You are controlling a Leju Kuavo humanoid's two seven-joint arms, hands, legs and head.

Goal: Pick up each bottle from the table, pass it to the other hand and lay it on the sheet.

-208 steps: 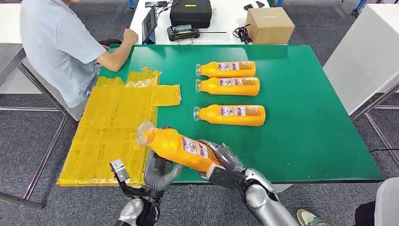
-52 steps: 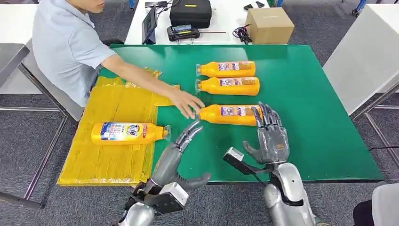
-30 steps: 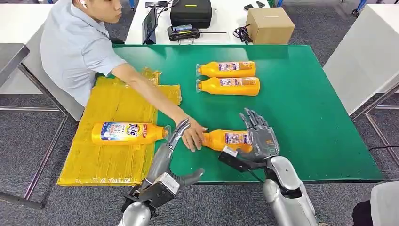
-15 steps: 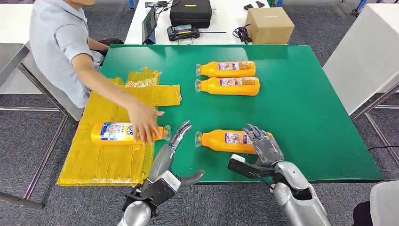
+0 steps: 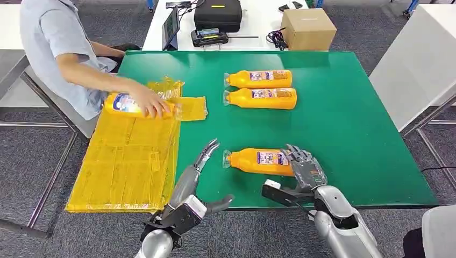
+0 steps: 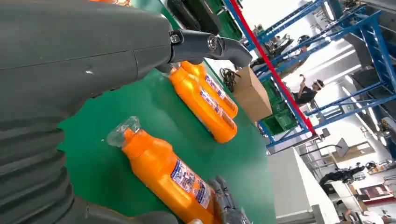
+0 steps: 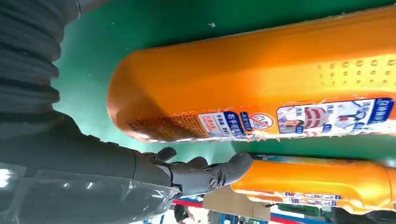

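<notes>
Our right robot hand [image 5: 305, 167] rests spread on the nearest orange bottle [image 5: 258, 160], label readable; left robot hand [image 5: 200, 164] spread, empty. A person [image 5: 59, 48] has slid the "Tide" bottle [image 5: 137, 105] up the sheet [image 5: 123, 161].

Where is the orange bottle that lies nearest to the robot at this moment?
In the head view, the nearest orange bottle lies on its side near the green table's front edge, its base at the right hand, its cap pointing toward the left hand.
</notes>
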